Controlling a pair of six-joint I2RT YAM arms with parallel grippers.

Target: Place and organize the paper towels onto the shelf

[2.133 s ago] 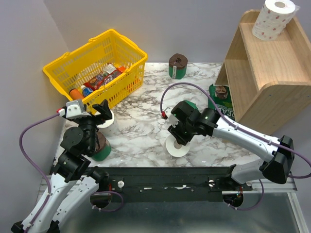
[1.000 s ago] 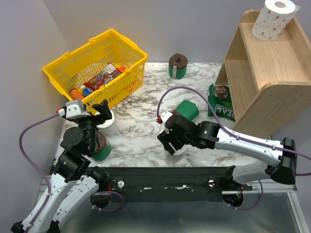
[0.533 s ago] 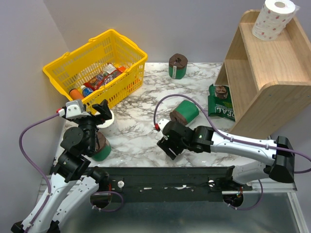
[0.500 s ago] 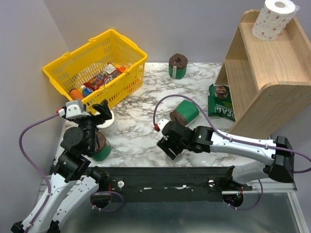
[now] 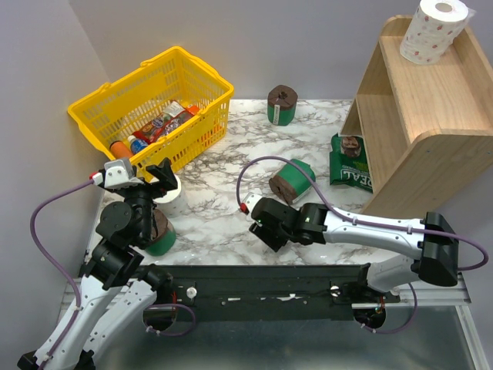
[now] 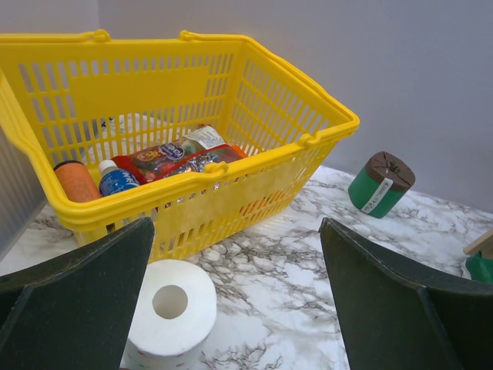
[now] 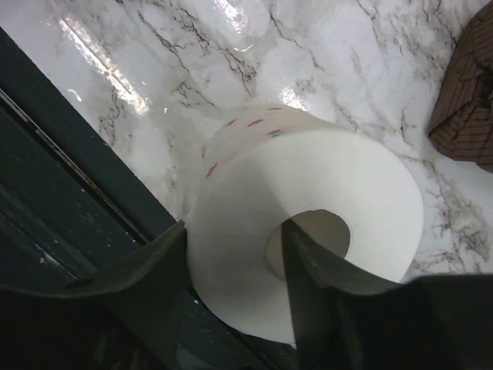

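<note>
My right gripper (image 5: pixel 269 230) (image 7: pixel 231 287) is closing on the wall of a white red-dotted paper towel roll (image 7: pixel 308 223), one finger inside its core and the other outside. It is near the table's front edge, and the top view hides this roll under the gripper. My left gripper (image 5: pixel 159 179) (image 6: pixel 239 301) is open and empty above a second white roll (image 5: pixel 172 196) (image 6: pixel 169 308) standing beside the basket. A third white roll (image 5: pixel 433 29) stands on top of the wooden shelf (image 5: pixel 431 123). Green rolls: one on its side (image 5: pixel 291 179), one upright at the back (image 5: pixel 282 104) (image 6: pixel 380 183), one under my left arm (image 5: pixel 160 237).
A yellow basket (image 5: pixel 154 108) (image 6: pixel 185 154) holding bottles and packets stands at the back left. A green packet (image 5: pixel 351 163) leans at the shelf's foot. The black rail (image 5: pixel 269 289) (image 7: pixel 69 200) runs along the table's front edge. A brown roll end (image 7: pixel 466 100) lies close to the right gripper.
My right gripper has come down over the white roll, begun closing on its wall and shifted left toward the front edge, uncovering the lying green roll. The left arm has not moved.
</note>
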